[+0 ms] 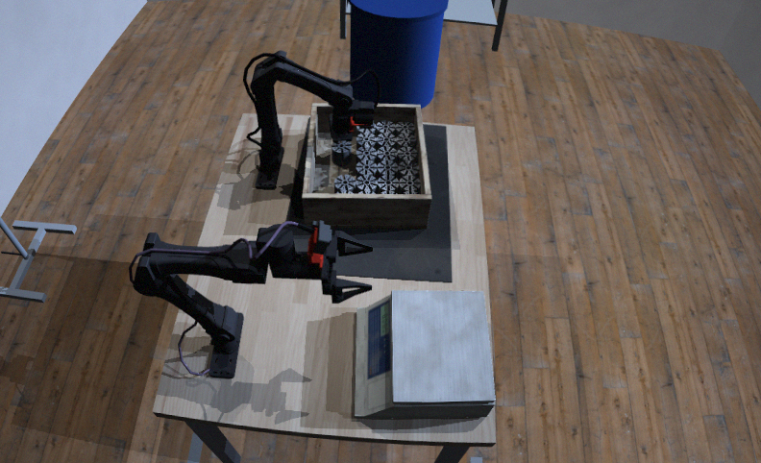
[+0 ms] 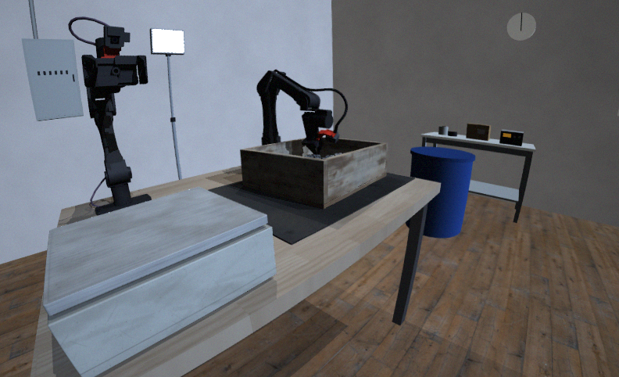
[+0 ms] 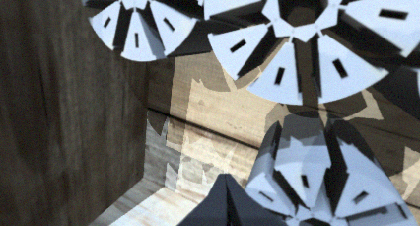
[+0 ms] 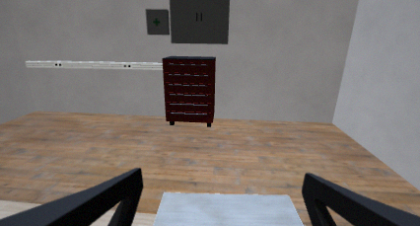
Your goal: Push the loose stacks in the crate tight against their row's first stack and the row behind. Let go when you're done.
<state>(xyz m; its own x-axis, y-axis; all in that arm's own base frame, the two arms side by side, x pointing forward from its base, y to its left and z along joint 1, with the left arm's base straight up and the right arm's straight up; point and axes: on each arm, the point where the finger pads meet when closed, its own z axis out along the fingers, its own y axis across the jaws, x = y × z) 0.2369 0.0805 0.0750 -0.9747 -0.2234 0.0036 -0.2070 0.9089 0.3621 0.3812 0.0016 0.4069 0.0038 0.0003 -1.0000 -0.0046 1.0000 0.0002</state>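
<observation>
Just beside the left pincer stands one loose stack.

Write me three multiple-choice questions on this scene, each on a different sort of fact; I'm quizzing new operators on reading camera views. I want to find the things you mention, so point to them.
1. Where is the blue barrel?
A) On the table
B) On the floor
C) Inside the crate

2. What colour is the mat under the crate?
A) Dark grey
B) Green
C) Yellow

3. How does the right gripper stand?
A) Shut
B) Shut on a stack
C) Open

1 B: the blue barrel (image 1: 396, 62) (image 2: 443, 196) stands on the floorboards.
2 A: the mat (image 1: 412, 258) (image 2: 293, 224) shows dark grey around the crate (image 1: 366, 211) (image 2: 281, 180).
3 C: the right gripper (image 1: 372, 268) (image 4: 222, 180) has its fingers wide apart, nothing between.
</observation>
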